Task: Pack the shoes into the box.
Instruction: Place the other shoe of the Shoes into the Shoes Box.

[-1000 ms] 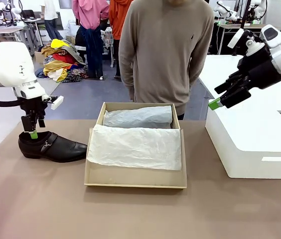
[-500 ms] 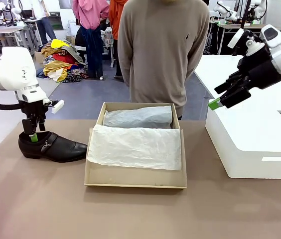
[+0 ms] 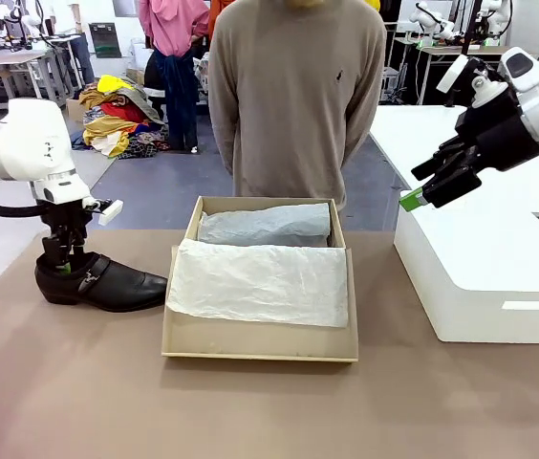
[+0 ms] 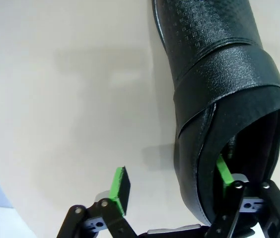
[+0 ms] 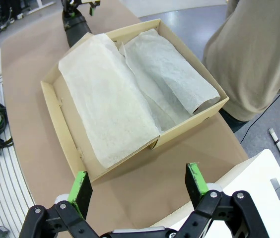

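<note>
One glossy black shoe lies on the table left of the box, toe pointing at it. My left gripper is down on its heel. In the left wrist view the left gripper stands open astride the heel wall of the shoe, with one green pad inside the opening and the other outside, a gap away. The tan box sits mid-table, lined with white tissue paper; a tissue-wrapped bundle fills its far half. My right gripper hangs open, high to the right of the box.
A large white block stands at the right of the table. A person in a beige sweater stands at the far edge behind the box. Bare brown tabletop lies in front of the box.
My left gripper has come down onto the shoe's heel, one finger now inside the opening. The person has shifted slightly left. The right arm has not moved.
</note>
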You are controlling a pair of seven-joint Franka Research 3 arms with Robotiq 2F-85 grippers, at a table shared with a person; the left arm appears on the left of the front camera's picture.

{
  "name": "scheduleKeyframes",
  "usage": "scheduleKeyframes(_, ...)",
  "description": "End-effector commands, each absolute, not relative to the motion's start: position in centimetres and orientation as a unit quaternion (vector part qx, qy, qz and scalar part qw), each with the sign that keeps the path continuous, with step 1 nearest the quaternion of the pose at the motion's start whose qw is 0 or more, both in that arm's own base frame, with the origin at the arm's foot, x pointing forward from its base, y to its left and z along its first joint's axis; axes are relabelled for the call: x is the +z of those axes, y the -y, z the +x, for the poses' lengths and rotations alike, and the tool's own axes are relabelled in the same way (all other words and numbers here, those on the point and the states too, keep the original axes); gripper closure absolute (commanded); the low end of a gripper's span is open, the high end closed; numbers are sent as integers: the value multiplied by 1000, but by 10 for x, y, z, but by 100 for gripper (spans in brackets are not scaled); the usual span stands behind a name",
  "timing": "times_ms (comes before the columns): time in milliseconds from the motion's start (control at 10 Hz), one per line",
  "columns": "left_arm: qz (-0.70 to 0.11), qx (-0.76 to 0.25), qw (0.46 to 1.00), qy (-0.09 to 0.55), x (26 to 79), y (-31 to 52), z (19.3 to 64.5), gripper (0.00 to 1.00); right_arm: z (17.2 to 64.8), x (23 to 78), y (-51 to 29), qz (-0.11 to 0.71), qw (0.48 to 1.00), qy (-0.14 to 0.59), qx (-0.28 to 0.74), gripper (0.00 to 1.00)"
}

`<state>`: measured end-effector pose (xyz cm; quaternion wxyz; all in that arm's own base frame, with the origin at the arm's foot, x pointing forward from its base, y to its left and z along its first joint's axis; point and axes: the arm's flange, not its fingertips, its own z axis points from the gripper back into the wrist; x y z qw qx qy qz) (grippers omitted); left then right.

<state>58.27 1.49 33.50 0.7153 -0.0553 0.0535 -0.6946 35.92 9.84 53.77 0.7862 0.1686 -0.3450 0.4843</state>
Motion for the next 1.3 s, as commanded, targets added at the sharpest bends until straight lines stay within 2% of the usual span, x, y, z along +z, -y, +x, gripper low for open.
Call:
scheduleKeyframes(0, -63, -700, 709, -59, 338, -16, 584, 55, 362, 537, -98, 177, 779, 351, 489, 0)
scheduleKeyframes(200, -65, -702, 707, -57, 338, -16, 583, 95, 362, 537, -98, 177, 779, 351, 489, 0)
scheduleKeyframes(300, -67, -703, 706, -57, 338, -15, 583, 100, 362, 537, -98, 177, 779, 351, 489, 0)
scheduleKeyframes(900, -44, -709, 702, -57, 346, -15, 579, 100, 362, 537, -98, 177, 779, 351, 489, 0)
scheduleKeyframes(1200, -47, -678, 731, -57, 369, -18, 580, 100, 362, 537, -98, 177, 779, 351, 489, 0)
